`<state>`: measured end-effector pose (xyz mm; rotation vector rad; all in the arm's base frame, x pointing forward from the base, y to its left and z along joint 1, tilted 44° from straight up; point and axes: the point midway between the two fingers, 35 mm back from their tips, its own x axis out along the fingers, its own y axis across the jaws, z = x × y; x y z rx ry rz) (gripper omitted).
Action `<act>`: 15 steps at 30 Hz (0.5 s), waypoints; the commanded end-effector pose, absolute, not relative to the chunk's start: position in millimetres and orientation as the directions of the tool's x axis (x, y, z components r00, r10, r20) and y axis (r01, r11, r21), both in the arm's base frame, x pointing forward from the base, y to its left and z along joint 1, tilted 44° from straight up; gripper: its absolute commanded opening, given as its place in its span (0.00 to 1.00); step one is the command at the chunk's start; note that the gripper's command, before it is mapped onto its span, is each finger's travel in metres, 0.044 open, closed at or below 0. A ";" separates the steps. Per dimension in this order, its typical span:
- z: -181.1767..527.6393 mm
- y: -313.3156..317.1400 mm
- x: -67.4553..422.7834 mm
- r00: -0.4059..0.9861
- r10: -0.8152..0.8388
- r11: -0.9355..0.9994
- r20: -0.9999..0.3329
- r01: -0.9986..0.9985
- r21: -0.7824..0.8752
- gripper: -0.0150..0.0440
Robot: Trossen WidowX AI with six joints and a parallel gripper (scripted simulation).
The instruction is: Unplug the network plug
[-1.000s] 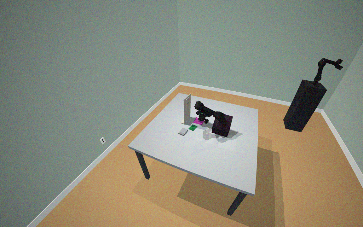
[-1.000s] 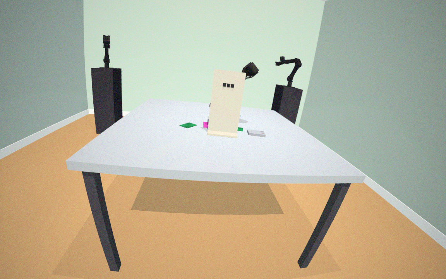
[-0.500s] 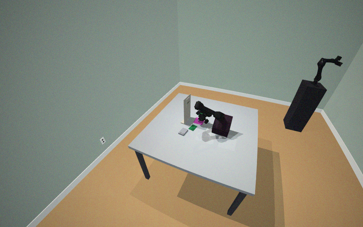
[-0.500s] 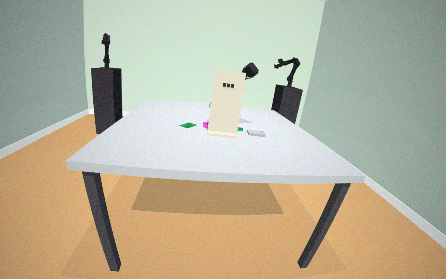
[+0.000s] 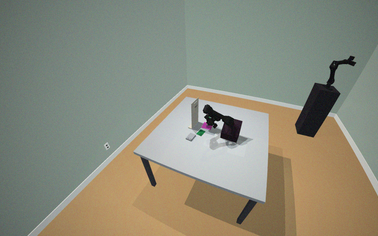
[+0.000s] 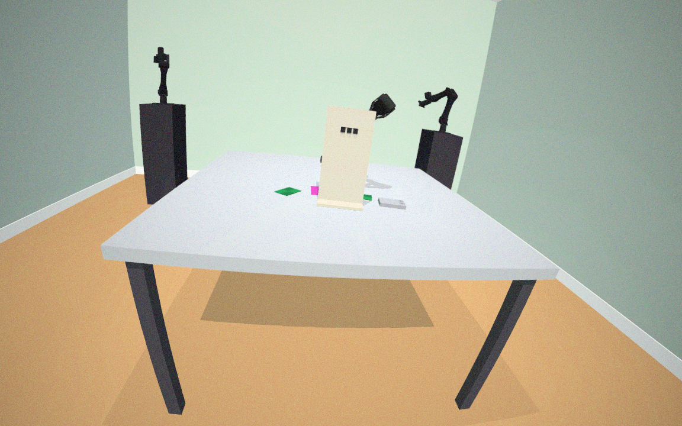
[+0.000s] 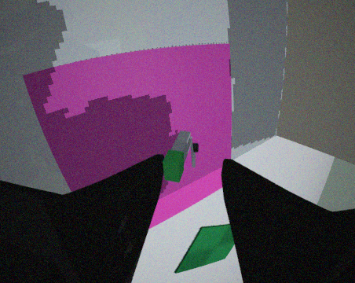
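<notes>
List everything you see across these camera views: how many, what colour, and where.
table: one, pale grey, mid-room
upright panel: one, cream, three dark sockets near its top, standing on the table
marked square: one, magenta, at the panel's foot
green patches: two, flat on the table, either side of the square
small box: one, light grey, by a green patch
plug: one, green and grey, over the square
pedestals: two, dark, on the floor
wall outlet: one, white, low
robot arms: three, black, one on a dark base on the table, one on each pedestal
gripper: one, black, open, holding nothing

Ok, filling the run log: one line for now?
gripper: open | plug: loose, over magenta square | arm: not yet clear
</notes>
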<state>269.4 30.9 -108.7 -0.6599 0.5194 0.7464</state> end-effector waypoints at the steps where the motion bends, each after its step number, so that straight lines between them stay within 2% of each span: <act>1: -105.4 29.4 264.4 0.624 0.448 0.550 -0.640 -0.757 -0.352 0.52; 15: -96.9 22.1 256.0 0.624 0.447 0.552 -0.641 -0.756 -0.351 0.52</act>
